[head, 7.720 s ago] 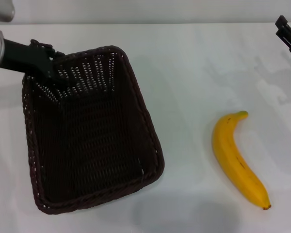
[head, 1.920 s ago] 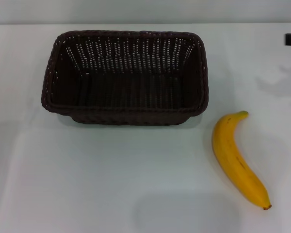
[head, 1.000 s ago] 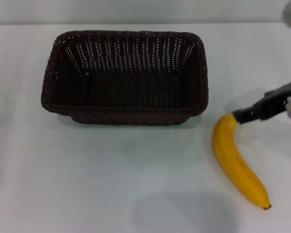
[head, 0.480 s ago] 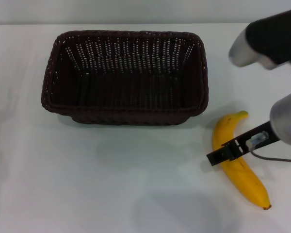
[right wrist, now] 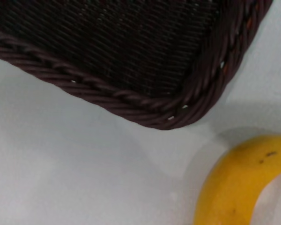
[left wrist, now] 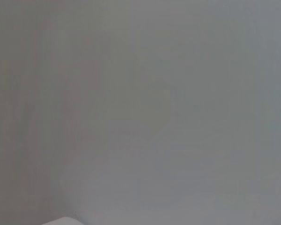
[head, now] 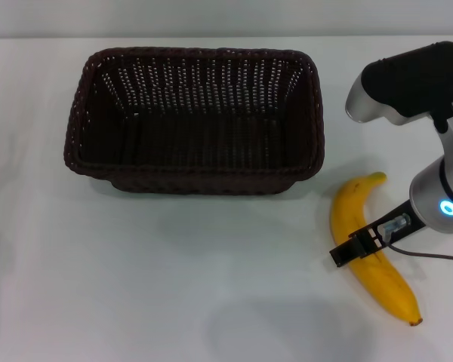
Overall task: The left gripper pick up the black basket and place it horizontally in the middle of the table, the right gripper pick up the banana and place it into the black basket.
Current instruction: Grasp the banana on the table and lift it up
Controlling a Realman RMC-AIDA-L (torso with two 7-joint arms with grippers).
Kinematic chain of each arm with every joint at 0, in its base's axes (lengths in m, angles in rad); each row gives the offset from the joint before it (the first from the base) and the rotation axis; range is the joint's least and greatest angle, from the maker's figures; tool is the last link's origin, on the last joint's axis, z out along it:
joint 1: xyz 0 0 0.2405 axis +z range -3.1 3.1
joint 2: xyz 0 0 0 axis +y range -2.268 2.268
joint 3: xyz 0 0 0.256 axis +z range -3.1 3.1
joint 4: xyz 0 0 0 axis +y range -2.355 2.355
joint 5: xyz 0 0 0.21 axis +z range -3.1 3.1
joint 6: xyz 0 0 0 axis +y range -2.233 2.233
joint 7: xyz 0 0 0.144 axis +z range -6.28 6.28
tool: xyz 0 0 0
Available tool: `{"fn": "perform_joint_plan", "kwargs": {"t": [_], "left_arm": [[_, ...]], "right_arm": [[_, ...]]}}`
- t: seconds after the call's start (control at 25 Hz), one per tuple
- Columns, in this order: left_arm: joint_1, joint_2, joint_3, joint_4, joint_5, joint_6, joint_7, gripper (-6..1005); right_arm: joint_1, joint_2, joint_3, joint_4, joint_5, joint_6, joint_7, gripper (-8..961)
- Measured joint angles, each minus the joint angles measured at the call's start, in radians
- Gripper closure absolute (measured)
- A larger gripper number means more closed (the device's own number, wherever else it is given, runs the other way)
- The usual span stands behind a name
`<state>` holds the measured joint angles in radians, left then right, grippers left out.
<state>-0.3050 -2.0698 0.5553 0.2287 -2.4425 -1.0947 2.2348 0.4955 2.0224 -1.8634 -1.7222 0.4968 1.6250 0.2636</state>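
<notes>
The banana (head: 368, 249) lies flat on the white tabletop (head: 174, 286), just right of the black basket (head: 194, 121); my right pincer (head: 355, 250) sits across the banana's middle, whether clenched I cannot tell; the basket stands upright, lengthwise; my left pincer is out of view.

The right pincer (head: 346, 253) is lying across the banana (head: 370, 260), hiding a strip of its middle; whether it is gripping cannot be told. The right wrist view is cutting off most of the basket (right wrist: 131, 51) and the banana (right wrist: 234, 187).
</notes>
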Motion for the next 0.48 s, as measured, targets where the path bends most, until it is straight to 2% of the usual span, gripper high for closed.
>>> {"fn": "perform_joint_plan", "kwargs": {"t": [0.48], "left_arm": [[-0.01,0.001,0.003,0.007,0.002,0.004,0.0,129]], "right_arm": [[0.006,-0.001,-0.029,0.084,-0.003,-0.066,-0.007,110]]}}
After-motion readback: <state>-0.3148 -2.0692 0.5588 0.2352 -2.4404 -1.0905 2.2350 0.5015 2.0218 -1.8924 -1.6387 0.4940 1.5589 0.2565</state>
